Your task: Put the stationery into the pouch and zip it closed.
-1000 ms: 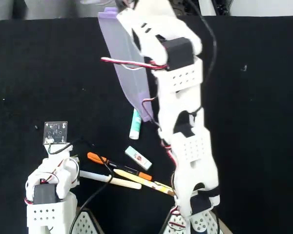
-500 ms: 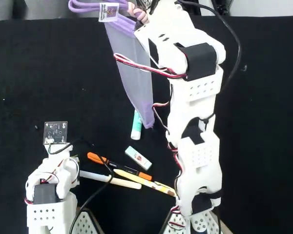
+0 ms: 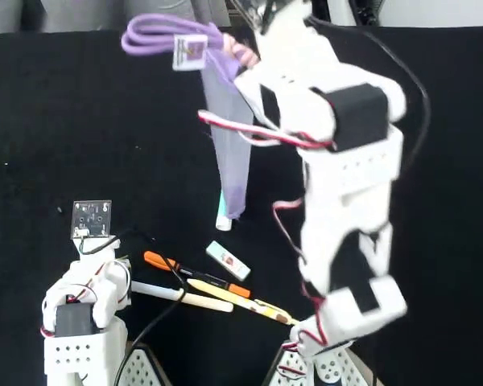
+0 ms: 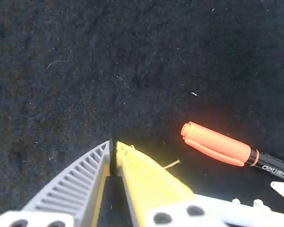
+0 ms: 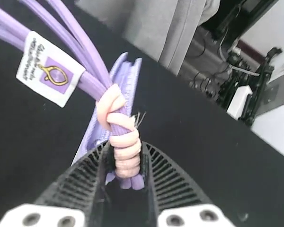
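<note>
Right arm is up high over the black cloth-covered table (image 3: pixel 56 145). Right gripper (image 5: pixel 125 158) is clamped tight on the pale pink knotted pull (image 5: pixel 119 124) at the top of the translucent purple fabric pouch (image 3: pixel 228 137). The pink cord fills the gap between the jaws.

The pouch is off the table, hanging from that pull, long and narrow, zip end up. Its lower end dangles over the white tube with a green band (image 3: pixel 223 215) and hides the top of the tube from the high view. A loop of purple cord (image 3: pixel 154 34) sticks out sideways from the knot, with a small white-and-purple tag (image 3: pixel 191 51) on it.

Left arm (image 3: pixel 80 318) sits folded low at the near edge. Left gripper (image 4: pixel 114 149) is fully closed, tips touching, nothing between them, just above the cloth. The black marker with an orange cap (image 4: pixel 227 147) lies near the tips, not touching them.

The rest of the stationery is on the cloth between the two arm bases, none of it in the pouch:
- small white-and-green block (image 3: pixel 227 260), apart from the others
- white pen (image 3: pixel 185 297)
- yellow pencil (image 3: pixel 233 298), which lies just beside the marker and the white pen

A small square circuit board is mounted on the left arm.
</note>
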Tool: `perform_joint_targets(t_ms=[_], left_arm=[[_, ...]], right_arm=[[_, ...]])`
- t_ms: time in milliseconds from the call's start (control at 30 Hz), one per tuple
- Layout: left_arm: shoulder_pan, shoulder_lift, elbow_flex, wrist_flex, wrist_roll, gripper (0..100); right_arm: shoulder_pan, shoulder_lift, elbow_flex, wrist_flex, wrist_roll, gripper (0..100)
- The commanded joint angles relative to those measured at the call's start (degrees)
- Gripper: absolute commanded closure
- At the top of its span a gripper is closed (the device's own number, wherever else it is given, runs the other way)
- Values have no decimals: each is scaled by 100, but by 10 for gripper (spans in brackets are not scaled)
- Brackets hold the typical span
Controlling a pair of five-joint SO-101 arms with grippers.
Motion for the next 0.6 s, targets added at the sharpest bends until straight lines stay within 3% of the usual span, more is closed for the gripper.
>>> perform_joint_targets(t_ms=[0,167,400,567], left_arm=[[-4,-26,136,26,-35,970],[-4,-26,136,26,-35,970],[13,-26,136,26,-35,970],[-4,-26,136,26,-35,970]], right_arm=[[-53,-1068,1077,176,-9,988],[-35,-2316,2695,149,9,987],[-53,-3864,5121,132,800,987],[-53,-4831,6695,-202,835,987]])
